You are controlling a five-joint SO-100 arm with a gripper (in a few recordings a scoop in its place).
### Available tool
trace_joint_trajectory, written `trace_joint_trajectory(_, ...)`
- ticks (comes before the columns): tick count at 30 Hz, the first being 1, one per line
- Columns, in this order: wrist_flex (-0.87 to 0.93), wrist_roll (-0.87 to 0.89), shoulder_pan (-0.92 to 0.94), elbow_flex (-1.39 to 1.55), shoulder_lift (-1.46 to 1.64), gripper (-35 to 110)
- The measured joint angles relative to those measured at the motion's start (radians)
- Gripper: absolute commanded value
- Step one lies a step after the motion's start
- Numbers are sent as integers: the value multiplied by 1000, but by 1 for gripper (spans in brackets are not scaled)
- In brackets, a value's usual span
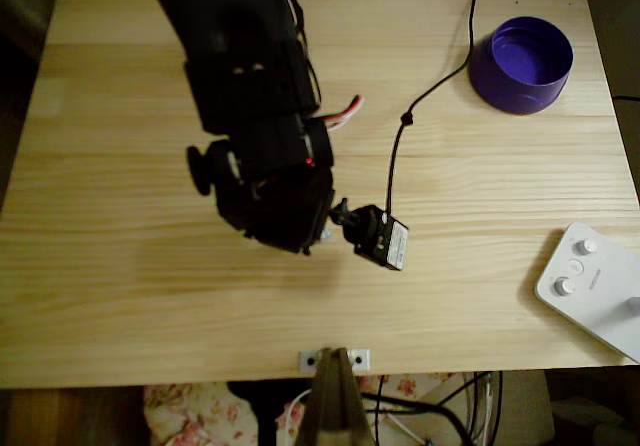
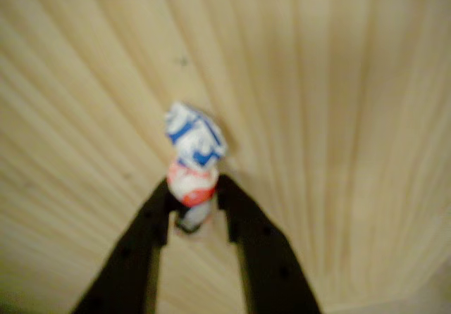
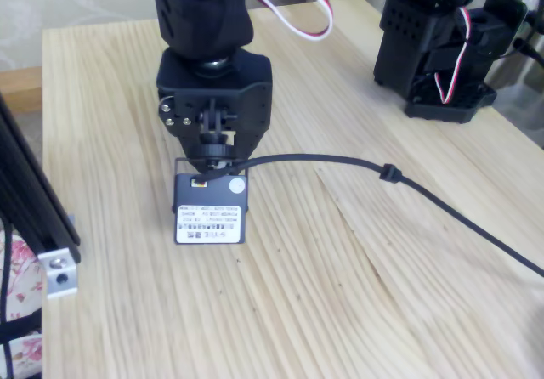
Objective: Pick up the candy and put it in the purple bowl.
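In the wrist view the claw [image 2: 196, 205] pinches the candy [image 2: 193, 165] between its black fingertips above the wooden desk [image 2: 338, 117], well apart from the purple bowl [image 1: 521, 64].

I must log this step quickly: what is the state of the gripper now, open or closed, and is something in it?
Gripper: closed on the candy, held between both fingers just above the wooden table.

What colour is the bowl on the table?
Deep purple bowl, clearest in the overhead view.
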Motion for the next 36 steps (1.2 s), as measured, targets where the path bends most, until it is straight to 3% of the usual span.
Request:
trace_joint_trajectory(21,337,273,-57,-15,345,5)
trace_joint_trajectory(36,428,453,-353,-20,690,5)
